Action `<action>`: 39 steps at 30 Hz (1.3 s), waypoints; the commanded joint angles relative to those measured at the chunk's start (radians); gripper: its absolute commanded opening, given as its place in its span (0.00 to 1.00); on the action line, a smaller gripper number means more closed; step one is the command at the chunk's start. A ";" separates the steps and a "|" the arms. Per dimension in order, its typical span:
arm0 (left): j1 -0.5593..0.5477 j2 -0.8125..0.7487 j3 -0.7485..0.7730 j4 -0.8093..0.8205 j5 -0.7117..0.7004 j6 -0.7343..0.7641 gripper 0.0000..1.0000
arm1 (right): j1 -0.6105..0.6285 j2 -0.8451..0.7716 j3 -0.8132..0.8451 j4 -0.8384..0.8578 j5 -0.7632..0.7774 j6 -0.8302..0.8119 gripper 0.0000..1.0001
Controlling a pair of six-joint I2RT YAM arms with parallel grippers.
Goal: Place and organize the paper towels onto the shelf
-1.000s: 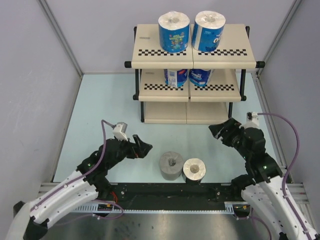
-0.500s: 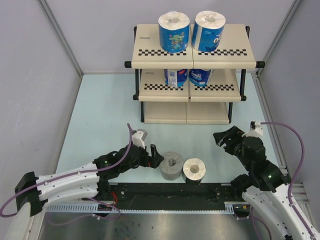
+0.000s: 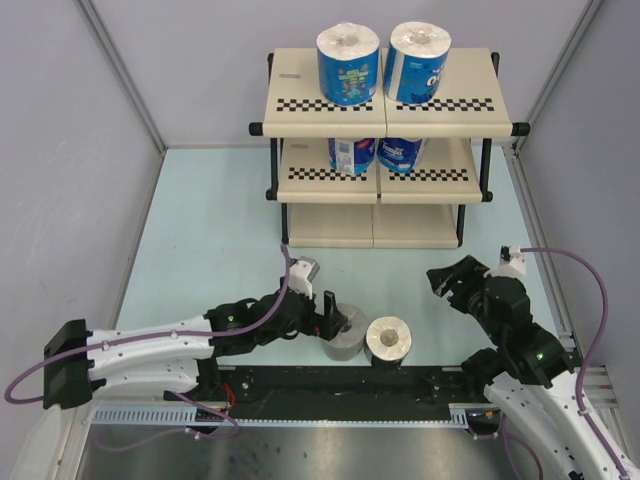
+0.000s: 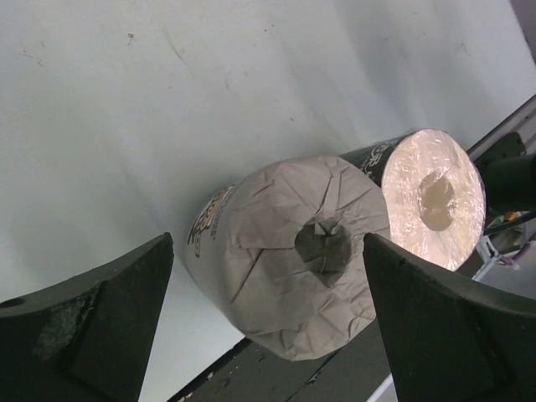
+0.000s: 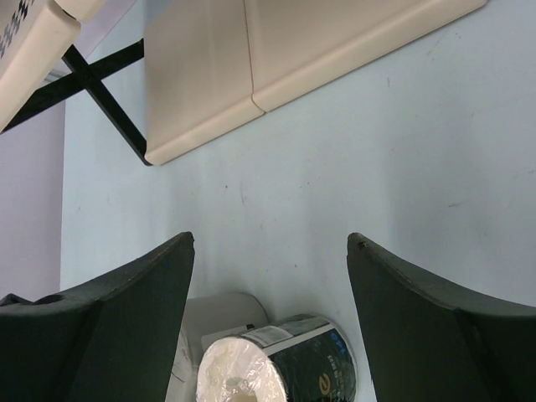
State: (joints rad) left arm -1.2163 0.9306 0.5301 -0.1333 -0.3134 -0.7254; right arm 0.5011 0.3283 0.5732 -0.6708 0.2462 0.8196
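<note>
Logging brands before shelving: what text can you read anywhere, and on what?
No text is legible.
Blue-wrapped rolls on the shelf: white print, blurred.
Grey roll: side label, blurred.
Dark-wrapped roll: pale lettering, unreadable.

We see the shelf [image 3: 300, 92] at the table's [image 3: 200, 220] far edge, with two blue-wrapped paper towels [image 3: 347, 62] upright on its top board and two blue-wrapped rolls [image 3: 352, 155] on the middle board. Midway along the near edge, the grey roll [image 3: 345, 335] touches the dark-wrapped roll [image 3: 388, 340]. Our left gripper [image 3: 328, 312] sits at the grey roll's left side. The right gripper [image 3: 442, 276] hangs nearer the right edge, apart from both.
</note>
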 commanded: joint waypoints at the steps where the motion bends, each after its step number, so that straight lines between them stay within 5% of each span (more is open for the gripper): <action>1: -0.044 0.086 0.142 -0.126 -0.079 0.030 1.00 | 0.005 -0.020 -0.002 0.002 0.011 0.006 0.78; 5: -0.074 0.148 0.211 -0.192 -0.125 0.037 0.92 | 0.005 -0.025 -0.012 0.007 -0.002 0.007 0.78; 25: -0.080 0.120 0.139 -0.177 -0.082 0.018 0.85 | 0.005 -0.063 -0.019 -0.013 -0.012 0.006 0.79; 29: -0.078 0.137 0.137 -0.169 -0.089 0.014 0.77 | 0.005 -0.066 -0.019 -0.015 -0.010 0.007 0.79; 39: -0.080 0.204 0.174 -0.163 -0.067 0.046 0.76 | 0.005 -0.057 -0.019 -0.009 -0.012 0.001 0.79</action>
State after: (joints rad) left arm -1.2892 1.1072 0.6701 -0.3145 -0.3882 -0.7055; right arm 0.5014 0.2745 0.5537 -0.6880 0.2283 0.8192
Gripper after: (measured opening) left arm 0.763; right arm 0.785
